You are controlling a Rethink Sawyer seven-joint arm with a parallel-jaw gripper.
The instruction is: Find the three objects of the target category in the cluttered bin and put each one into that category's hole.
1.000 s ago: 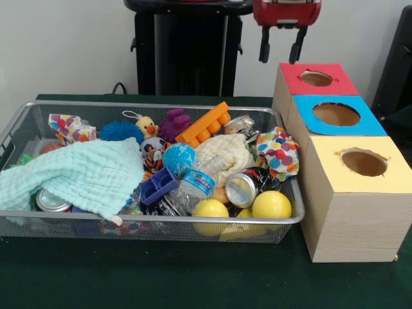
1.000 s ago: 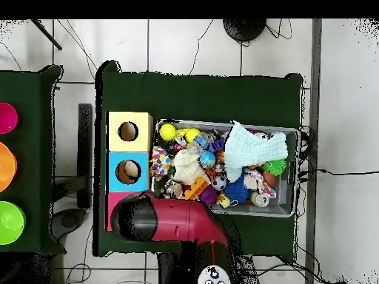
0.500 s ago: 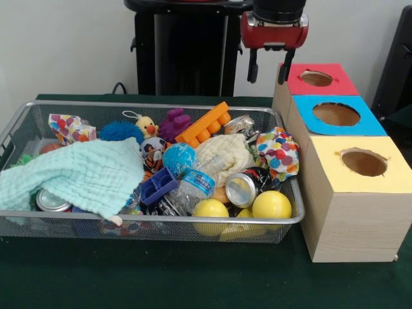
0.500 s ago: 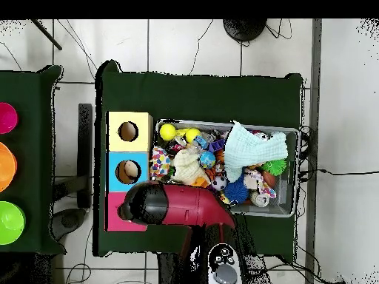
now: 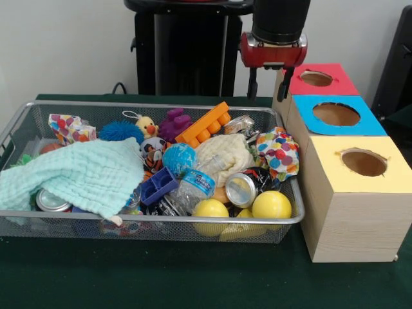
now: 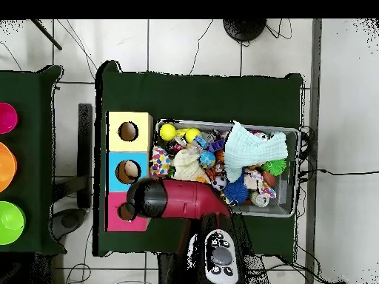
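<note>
The silver wire-mesh basket (image 5: 154, 219) is full of clutter. One polka-dot cloth (image 5: 278, 151) lies at its right end, next to the boxes; it also shows in the overhead view (image 6: 160, 160). A second polka-dot cloth (image 5: 69, 127) lies at the far left. I see no third one. The yellow-topped box's hole (image 5: 364, 162) is nearest the camera and shows in the overhead view (image 6: 128, 132). My gripper (image 5: 267, 85) is open and empty. It hangs above the basket's far right corner, beside the red box. In the overhead view the arm's head (image 6: 152, 200) covers it.
A mint-green cloth (image 5: 77, 172) covers the basket's left front. A cream cloth (image 5: 225, 154), a can (image 5: 241, 188), a bottle (image 5: 196, 183), yellow balls (image 5: 271, 205) and an orange brick (image 5: 205, 125) fill the rest. The blue box (image 5: 336, 114) and red box (image 5: 317, 78) stand behind the yellow one.
My gripper has come down and moved left in the front view, from above the red box towards the basket's far right corner. Nothing in the basket moved.
</note>
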